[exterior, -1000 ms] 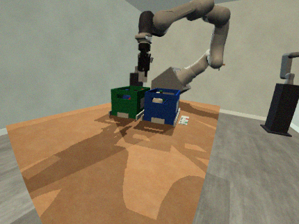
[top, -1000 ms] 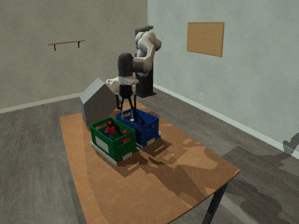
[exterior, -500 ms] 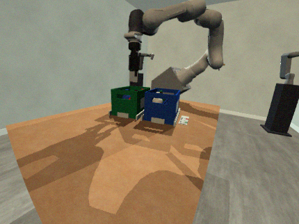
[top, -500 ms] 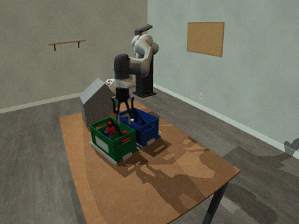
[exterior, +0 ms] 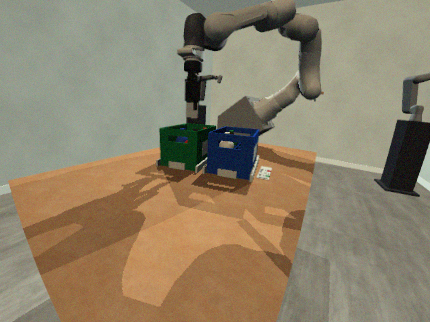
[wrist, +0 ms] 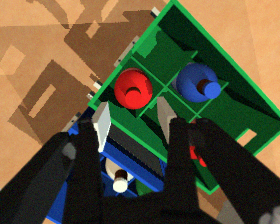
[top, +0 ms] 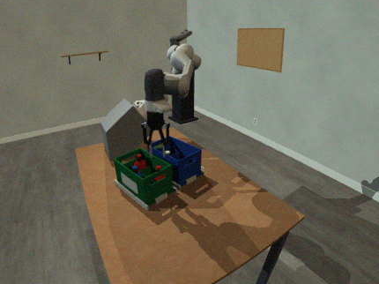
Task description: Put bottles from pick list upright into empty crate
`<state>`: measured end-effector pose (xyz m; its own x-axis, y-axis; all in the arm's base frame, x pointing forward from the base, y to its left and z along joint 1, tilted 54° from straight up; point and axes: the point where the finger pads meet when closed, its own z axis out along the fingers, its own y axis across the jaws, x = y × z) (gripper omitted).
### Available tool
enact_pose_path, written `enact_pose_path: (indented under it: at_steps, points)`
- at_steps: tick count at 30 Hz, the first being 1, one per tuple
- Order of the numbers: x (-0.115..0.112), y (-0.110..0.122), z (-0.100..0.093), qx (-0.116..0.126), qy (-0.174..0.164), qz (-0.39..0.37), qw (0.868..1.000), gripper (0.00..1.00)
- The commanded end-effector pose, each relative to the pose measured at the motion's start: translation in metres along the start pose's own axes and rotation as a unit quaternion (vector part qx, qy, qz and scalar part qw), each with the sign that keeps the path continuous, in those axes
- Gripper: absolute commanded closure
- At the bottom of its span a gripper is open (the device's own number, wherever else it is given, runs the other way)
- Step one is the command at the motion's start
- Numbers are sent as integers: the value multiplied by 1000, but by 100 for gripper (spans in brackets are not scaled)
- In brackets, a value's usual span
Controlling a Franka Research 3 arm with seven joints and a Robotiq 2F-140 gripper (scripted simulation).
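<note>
My gripper [top: 155,148] [exterior: 192,114] [wrist: 133,110] is open with nothing between its fingers. It hangs just above the boundary between the green crate [top: 141,185] [exterior: 175,150] [wrist: 239,100] and the blue crate [top: 187,161] [exterior: 232,153] [wrist: 55,212]. In the wrist view the green crate holds a red bottle [wrist: 133,89], a blue bottle [wrist: 196,82] and another red bottle [wrist: 196,152] partly hidden by a finger. The blue crate holds a white bottle [wrist: 120,182] and a green bottle [wrist: 145,189], mostly hidden under the gripper. The pick list [exterior: 264,173] lies beside the blue crate.
A grey slanted box [top: 121,128] [exterior: 245,110] stands on the table behind the crates. The arm's base [top: 182,108] is mounted on the grey slanted box. A dark stand [exterior: 405,153] is off to the right on the floor.
</note>
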<state>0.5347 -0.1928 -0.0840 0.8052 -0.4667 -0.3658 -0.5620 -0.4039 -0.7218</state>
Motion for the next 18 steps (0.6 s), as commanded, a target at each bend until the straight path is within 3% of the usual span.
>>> enact_pose_path:
  at_steps: [1,18]
  points:
    - [-1,0,1,0,-3,4,1000,62]
    - [-1,0,16,0,-3,4,1000,62]
